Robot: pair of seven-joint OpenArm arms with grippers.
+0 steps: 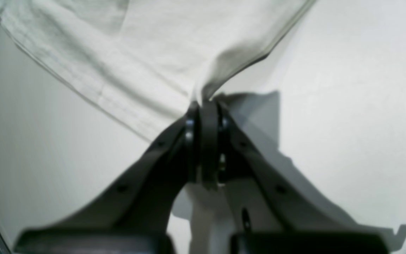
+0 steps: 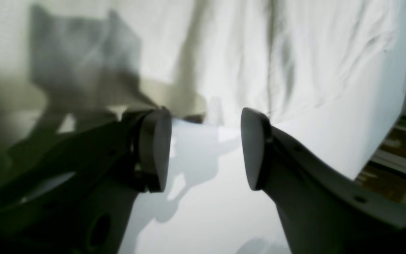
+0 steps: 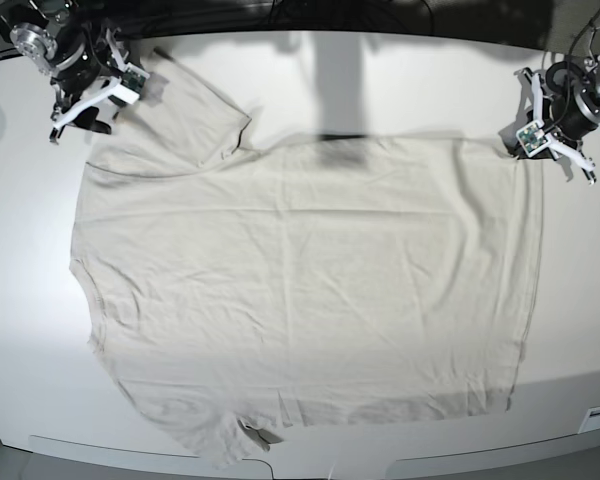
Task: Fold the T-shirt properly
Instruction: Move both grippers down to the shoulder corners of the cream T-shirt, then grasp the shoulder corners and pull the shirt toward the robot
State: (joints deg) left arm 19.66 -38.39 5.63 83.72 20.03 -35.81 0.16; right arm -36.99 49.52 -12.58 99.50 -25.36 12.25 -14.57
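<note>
T-shirt [image 3: 300, 290] lies spread flat on the table [image 3: 400, 80]. Left gripper [image 1: 204, 106] is clamped on a hem corner, likely pinning it taut; right gripper [image 2: 206, 148] hangs apart, empty, near the sleeve.

The T-shirt [image 3: 300, 290] is a plain off-white, slightly beige garment with no print, spread nearly flat over the white desk [image 3: 380, 80] and covering most of the base view. One short sleeve points toward 10 o'clock, its stitched hem lying smooth; another sleeve shows at 7 o'clock (a small rumpled fold sits beside it). The straight hem runs down the 3 o'clock side. Its corner at 2 o'clock is pinched up off the surface. Shallow wrinkles cross the body.
</note>
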